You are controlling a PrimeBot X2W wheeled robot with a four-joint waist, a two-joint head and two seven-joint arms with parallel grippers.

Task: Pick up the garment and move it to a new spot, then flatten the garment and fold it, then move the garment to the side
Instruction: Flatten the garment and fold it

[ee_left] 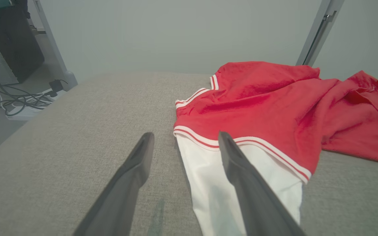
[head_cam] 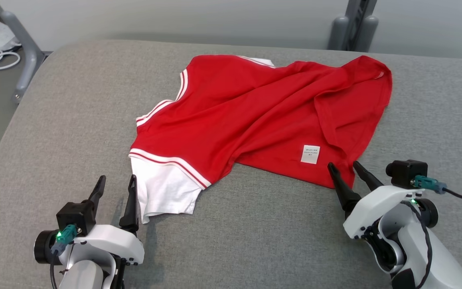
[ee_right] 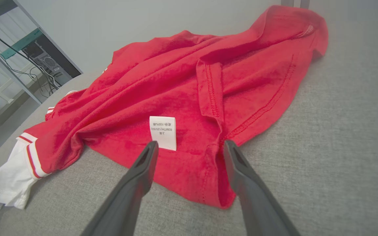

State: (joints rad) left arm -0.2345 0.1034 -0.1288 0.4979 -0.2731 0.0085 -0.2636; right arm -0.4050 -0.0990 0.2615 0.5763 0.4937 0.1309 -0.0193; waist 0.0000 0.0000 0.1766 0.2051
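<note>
Garment, one only, lies rumpled; two tools, left tool and right tool, gape empty.

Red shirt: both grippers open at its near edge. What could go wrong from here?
1. The shirt lies crumpled, label showing; the right gripper may pinch several layers near the folded hem.
2. The left gripper sits at the white sleeve; lifting there may leave the body dragging.

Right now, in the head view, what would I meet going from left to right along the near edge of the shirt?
left tool → white sleeve → white label → right tool
</note>
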